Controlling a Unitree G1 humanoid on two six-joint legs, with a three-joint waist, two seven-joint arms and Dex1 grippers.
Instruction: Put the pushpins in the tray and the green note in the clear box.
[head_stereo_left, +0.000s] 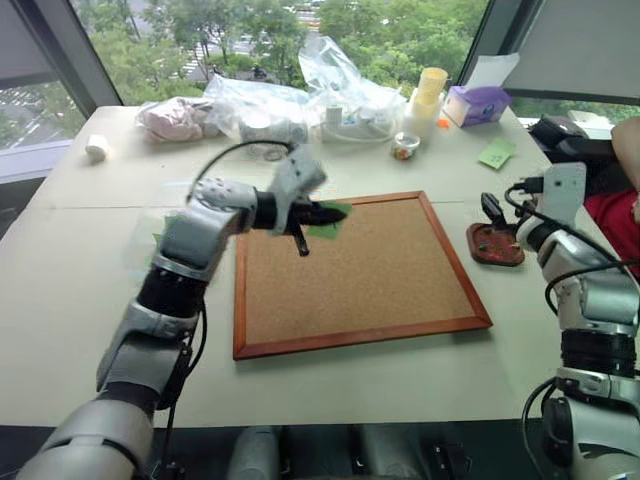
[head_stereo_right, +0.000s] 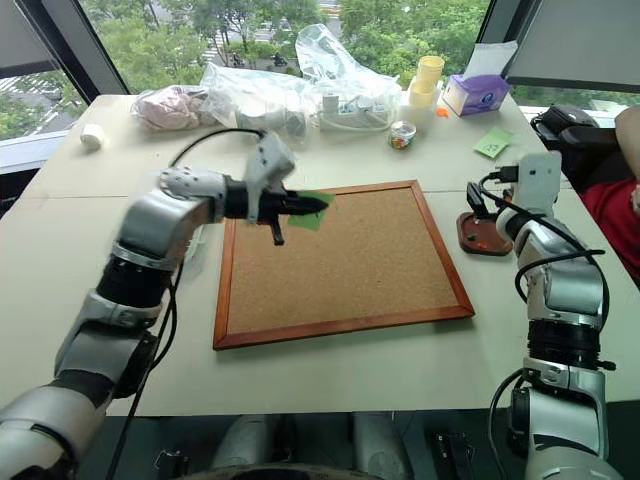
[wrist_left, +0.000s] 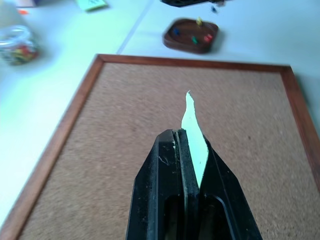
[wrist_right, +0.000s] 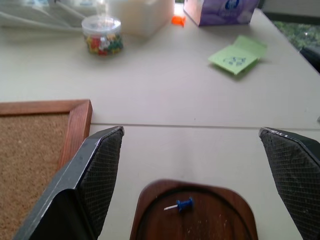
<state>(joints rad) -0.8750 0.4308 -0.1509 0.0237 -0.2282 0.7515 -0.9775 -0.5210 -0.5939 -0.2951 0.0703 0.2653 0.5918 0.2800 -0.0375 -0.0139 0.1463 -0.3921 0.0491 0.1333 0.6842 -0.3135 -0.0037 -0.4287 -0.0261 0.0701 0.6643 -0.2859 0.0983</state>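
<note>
The green note (wrist_left: 194, 134) is a thin, light-green paper sheet, bent and seen nearly edge-on in the left wrist view, pinched between the 2 black fingers of the left gripper (wrist_left: 186, 137), whose jaws are pressed together on its lower part while the free end sticks out past the fingertips. From the head views the note hangs in the air over the far left part of the cork board (head_stereo_left: 360, 268), a large rectangle of grainy tan cork in a smooth reddish wood frame lying flat on the pale table (head_stereo_left: 80, 260). The tray (wrist_right: 195, 212) is a small glossy, dark reddish-brown dish with rounded corners, resting on the table just beside the board's right edge, well apart from the note. In it lie pushpins (wrist_left: 195, 38): the left wrist view shows small coloured heads, red, green and yellowish, and the right wrist view shows 1 blue pin (wrist_right: 183, 204) with a thin metal point lying on its side. The right gripper (wrist_right: 192, 170) hovers just above the tray with its textured black fingers spread wide and nothing between them. Farther back on the table stand a small clear round jar of coloured pins (wrist_right: 101, 34), a second green note with faint writing (wrist_right: 237, 55), a purple tissue box (wrist_right: 220, 10), and crumpled clear plastic bags (head_stereo_left: 330, 85).
</note>
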